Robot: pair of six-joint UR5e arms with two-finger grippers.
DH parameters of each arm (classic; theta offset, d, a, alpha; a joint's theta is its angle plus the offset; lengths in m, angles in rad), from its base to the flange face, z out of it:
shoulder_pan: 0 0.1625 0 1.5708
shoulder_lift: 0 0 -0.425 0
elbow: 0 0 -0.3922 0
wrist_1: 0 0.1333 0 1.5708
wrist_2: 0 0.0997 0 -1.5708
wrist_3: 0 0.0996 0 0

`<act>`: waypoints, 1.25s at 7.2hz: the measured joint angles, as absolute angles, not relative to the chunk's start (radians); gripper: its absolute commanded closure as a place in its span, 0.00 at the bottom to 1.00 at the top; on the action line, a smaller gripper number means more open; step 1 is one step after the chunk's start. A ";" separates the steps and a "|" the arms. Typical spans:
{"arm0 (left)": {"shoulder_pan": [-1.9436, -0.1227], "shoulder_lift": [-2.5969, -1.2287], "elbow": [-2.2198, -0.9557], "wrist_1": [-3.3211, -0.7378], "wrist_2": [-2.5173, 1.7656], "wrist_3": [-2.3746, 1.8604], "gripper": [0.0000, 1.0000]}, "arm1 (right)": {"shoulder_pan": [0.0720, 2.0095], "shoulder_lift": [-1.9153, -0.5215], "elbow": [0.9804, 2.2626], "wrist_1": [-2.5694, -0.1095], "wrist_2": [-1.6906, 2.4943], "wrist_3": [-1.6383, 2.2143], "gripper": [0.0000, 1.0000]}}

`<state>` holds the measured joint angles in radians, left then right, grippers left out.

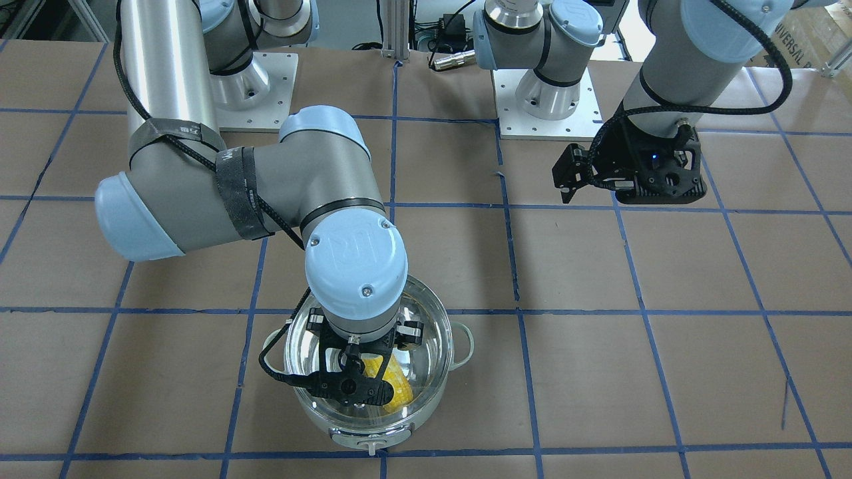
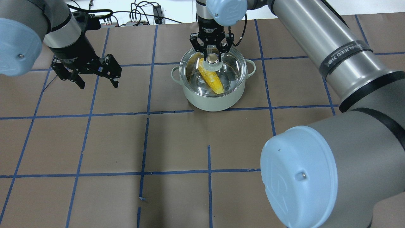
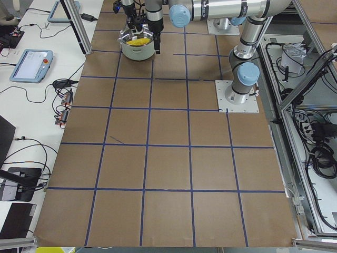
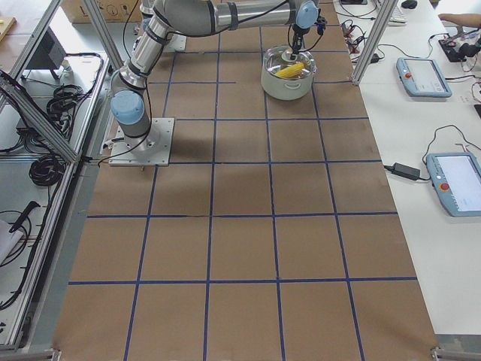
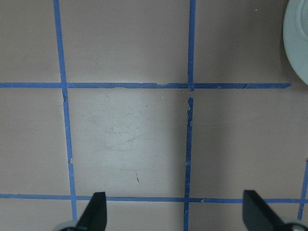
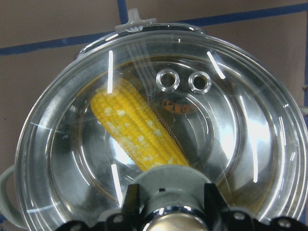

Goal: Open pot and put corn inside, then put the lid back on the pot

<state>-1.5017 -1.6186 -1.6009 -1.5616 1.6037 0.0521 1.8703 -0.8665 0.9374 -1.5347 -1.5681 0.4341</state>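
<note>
— Left side of the blue-taped brown table?
— The left gripper, jaws wide, empty, above it.
— Further right?
— The pot, corn lying inside under the lid; the right gripper clamps the lid's knob.

Bright, even overhead light — white glare streaks across the lid, soft shadows

You had a table under brown paper, gridded in blue tape, the pot stood on it, base plates at the robot's edge.
</note>
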 measured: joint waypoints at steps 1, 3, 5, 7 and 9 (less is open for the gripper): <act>-1.502 -1.618 -1.603 -1.562 1.604 0.052 0.00 | 1.868 -0.867 0.936 -1.529 -1.569 0.433 0.88; -1.502 -1.617 -1.606 -1.562 1.604 0.052 0.00 | 1.865 -0.866 0.934 -1.536 -1.564 0.428 0.81; -1.502 -1.616 -1.611 -1.562 1.605 0.052 0.00 | 1.864 -0.863 0.933 -1.540 -1.562 0.421 0.10; -1.502 -1.616 -1.616 -1.562 1.605 0.052 0.00 | 1.864 -0.863 0.932 -1.542 -1.562 0.412 0.00; -1.502 -1.616 -1.618 -1.562 1.605 0.052 0.00 | 1.860 -0.875 0.929 -1.550 -1.569 0.347 0.00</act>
<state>-1.5022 -1.6163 -1.6179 -1.5616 1.6046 0.0521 1.8595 -0.8752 0.9290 -1.5499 -1.5691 0.3474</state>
